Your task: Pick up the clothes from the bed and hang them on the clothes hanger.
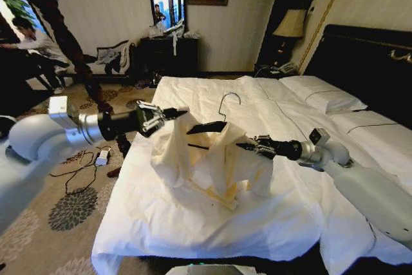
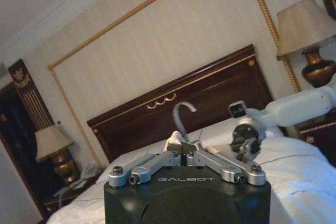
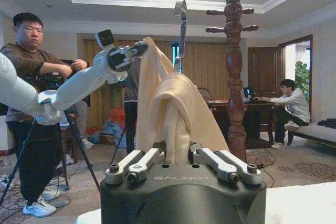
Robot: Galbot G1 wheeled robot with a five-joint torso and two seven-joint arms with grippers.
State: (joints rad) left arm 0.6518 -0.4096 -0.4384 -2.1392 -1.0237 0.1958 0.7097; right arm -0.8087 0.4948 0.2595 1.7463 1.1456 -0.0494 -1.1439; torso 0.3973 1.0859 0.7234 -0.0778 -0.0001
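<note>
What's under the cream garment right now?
The black hanger sits under the cream garment, hook poking out; its right shoulder is covered. White duvet lies below.

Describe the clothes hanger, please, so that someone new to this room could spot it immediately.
Start at the bed with its white duvet. Above its middle, the left gripper and the right gripper hold up the cream clothes. The clothes hanger is the slim black bar poking out of that cloth, topped by a curved silver hook.

text: GALBOT | on: left gripper (image 2: 185, 154) black housing, white letters | also: right gripper (image 3: 178, 159) black housing, white letters
</note>
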